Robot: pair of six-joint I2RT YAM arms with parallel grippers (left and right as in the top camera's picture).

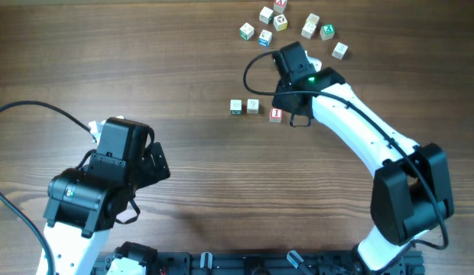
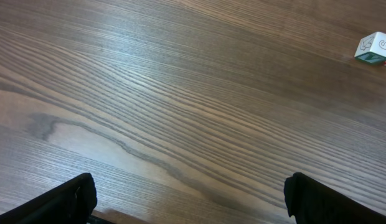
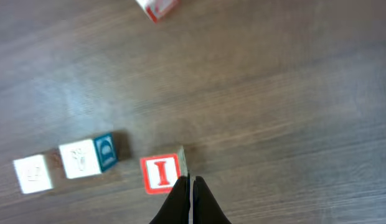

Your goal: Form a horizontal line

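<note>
Three cubes [image 1: 253, 106] almost level: right gripper [image 3: 190, 186], pinched closed and empty, touches red cube [image 3: 160, 173]; ease it toward the table's [image 1: 183, 61] far edge. Left gripper [image 2: 190, 198] gapes, empty.

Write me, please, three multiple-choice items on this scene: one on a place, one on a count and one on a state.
1. Seen from overhead, where in the row does the red-marked cube sit?
A. left end
B. middle
C. right end

2. How many cubes make up the row?
A. two
B. three
C. five

3. How does the right end effector stand?
A. wide open
B. shut
C. out of view

Answers:
1 C: it lies to the right of the other two.
2 B: the green-marked cube, the pale cube and the red-marked cube.
3 B: in the right wrist view its fingers meet beside the red-marked cube's edge.
</note>
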